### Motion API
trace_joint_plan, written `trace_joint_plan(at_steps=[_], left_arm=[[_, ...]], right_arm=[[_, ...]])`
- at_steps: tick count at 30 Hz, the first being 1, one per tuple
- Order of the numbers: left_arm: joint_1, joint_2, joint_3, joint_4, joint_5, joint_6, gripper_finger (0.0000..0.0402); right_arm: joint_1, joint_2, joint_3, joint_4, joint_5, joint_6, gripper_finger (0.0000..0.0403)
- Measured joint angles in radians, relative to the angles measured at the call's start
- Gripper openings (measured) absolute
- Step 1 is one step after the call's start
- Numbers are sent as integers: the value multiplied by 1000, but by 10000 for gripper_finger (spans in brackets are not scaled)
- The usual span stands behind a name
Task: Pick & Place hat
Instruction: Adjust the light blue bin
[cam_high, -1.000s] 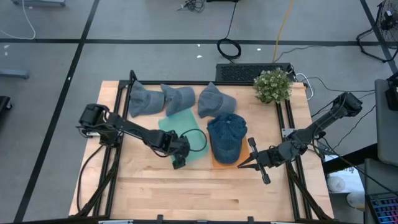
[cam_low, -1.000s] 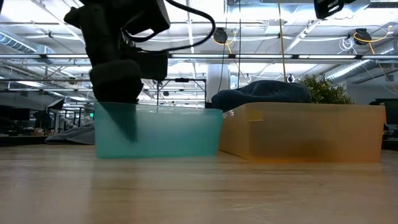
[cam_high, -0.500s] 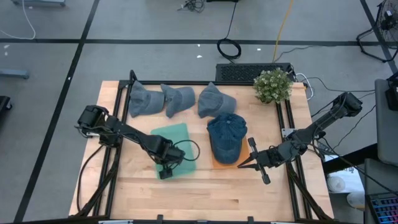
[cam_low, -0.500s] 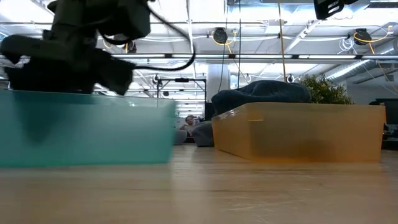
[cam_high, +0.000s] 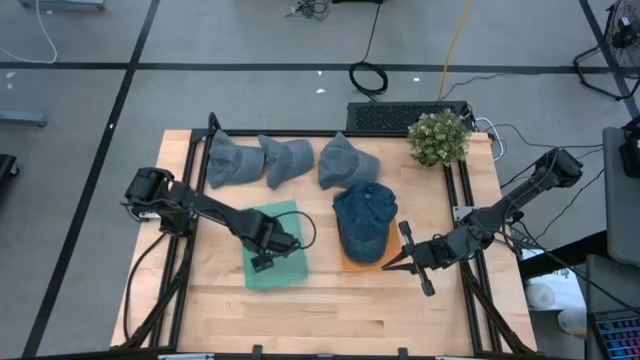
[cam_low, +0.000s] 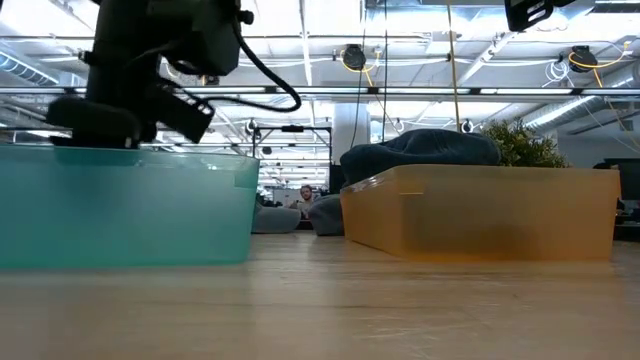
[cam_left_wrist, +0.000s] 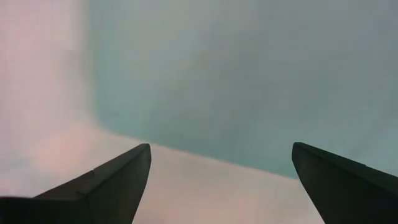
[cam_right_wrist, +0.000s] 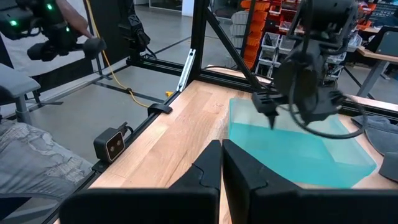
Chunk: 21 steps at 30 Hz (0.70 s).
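A dark blue hat (cam_high: 365, 215) lies in the orange bin (cam_high: 352, 263), its crown (cam_low: 425, 148) rising above the rim (cam_low: 480, 172). Left of it the teal bin (cam_high: 285, 215) stands on the table with nothing showing in it. My left gripper (cam_high: 262, 263) hangs open over the teal bin's near part, pointing down. In the low view its fingertips (cam_low: 130, 135) are below the height of the rim (cam_low: 130, 152). My right gripper (cam_high: 390, 266) is shut and held level, right of the orange bin's near corner. My left gripper is at the teal bin's near part (cam_left_wrist: 249, 74), fingers wide apart and pointing down. No frame shows whether a finger touches the wall or the rim, so I cannot tell.
Three grey hats (cam_high: 232, 160) (cam_high: 288, 157) (cam_high: 345, 160) lie in a row along the table's far edge. A potted plant (cam_high: 438, 137) stands at the far right corner. Bare wood runs along the near edge (cam_high: 330, 315).
The teal bin has slid along the table toward the near left, away from the orange bin, with my left gripper at its near side. My left gripper went the same way, then drew back a little over the bin and tipped until it points straight down.
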Motion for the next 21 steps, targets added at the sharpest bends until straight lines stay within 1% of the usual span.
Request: trace_joint_plan(at_steps=[4, 7, 10, 13, 16, 19, 21], left_arm=[[28, 0, 52, 1, -161, -25, 399], [63, 1, 77, 53, -235, -11, 399], [97, 5, 79, 144, -262, 39, 399], [125, 6, 78, 213, -320, 102, 399], [145, 11, 77, 297, -369, 201, 399], [153, 11, 77, 396, -361, 324, 399], [153, 11, 77, 467, -320, 405, 399]], right_arm=[[0, 0, 0, 0, 0, -1, 0], [0, 0, 0, 0, 0, -2, 0], [0, 0, 0, 0, 0, -3, 0], [0, 0, 0, -2, 0, -3, 0], [0, 0, 0, -7, 0, -3, 0], [0, 1, 0, -14, 0, -4, 0], [0, 1, 0, -14, 0, -4, 0]])
